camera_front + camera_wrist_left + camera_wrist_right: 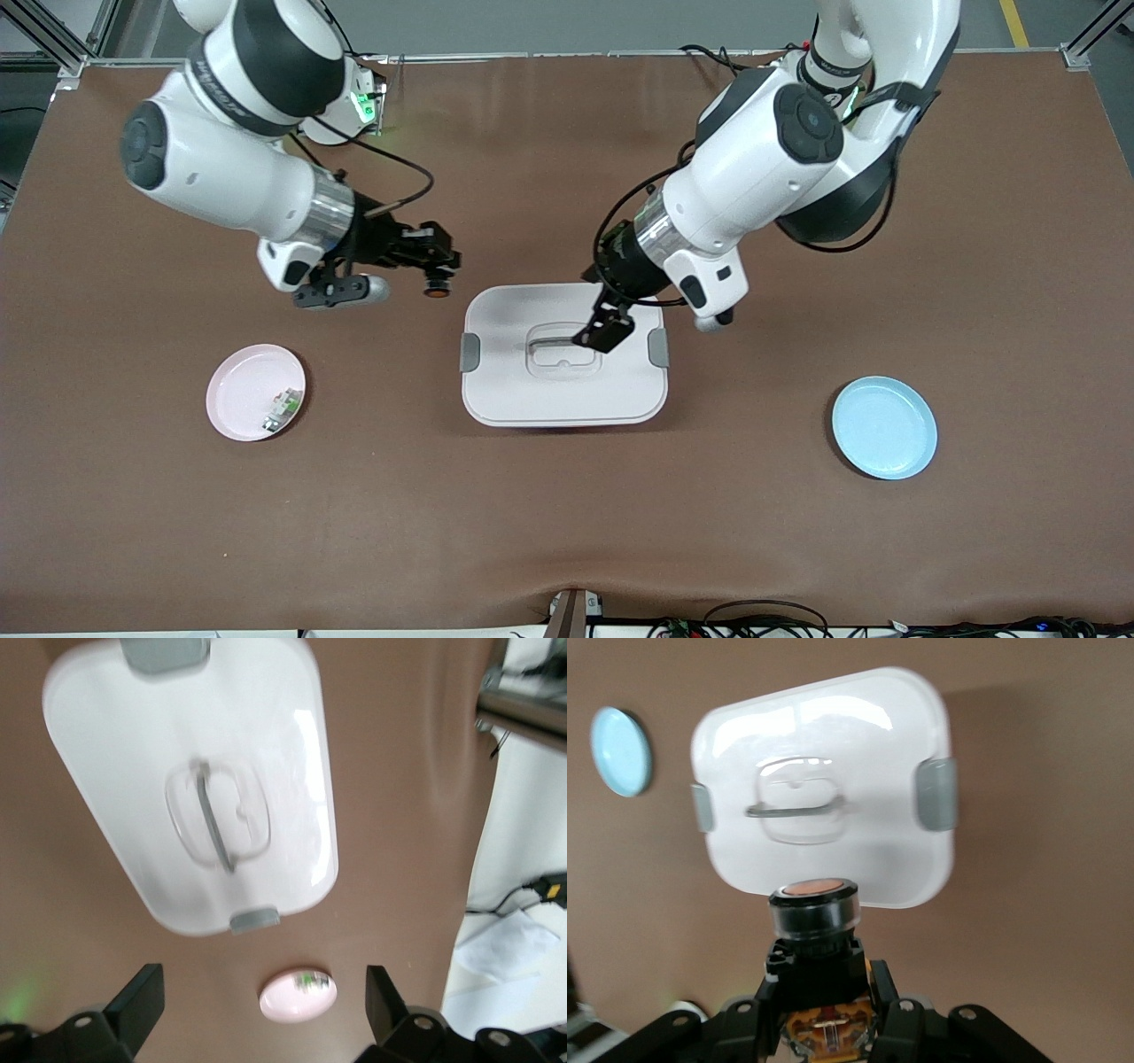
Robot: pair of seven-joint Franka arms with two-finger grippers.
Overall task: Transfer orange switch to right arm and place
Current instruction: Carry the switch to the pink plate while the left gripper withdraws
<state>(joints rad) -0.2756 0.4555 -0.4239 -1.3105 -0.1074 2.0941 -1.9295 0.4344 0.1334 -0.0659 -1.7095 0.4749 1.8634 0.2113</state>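
White lidded box (563, 390) between pink plate (241, 397) — holding a small part (282, 411) — and blue plate (884, 428).

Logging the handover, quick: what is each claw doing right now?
Left claw: open, empty, over the white box lid.
Right claw: shut on the orange switch.

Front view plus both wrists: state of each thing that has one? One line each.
orange switch: clamped in the right gripper, above bare table beside the white box.
right gripper: shut on the switch.
left gripper: open, empty, over the white box.
white box: lid on, handle flat.
pink plate: holds a small green-and-white part.
blue plate: empty.
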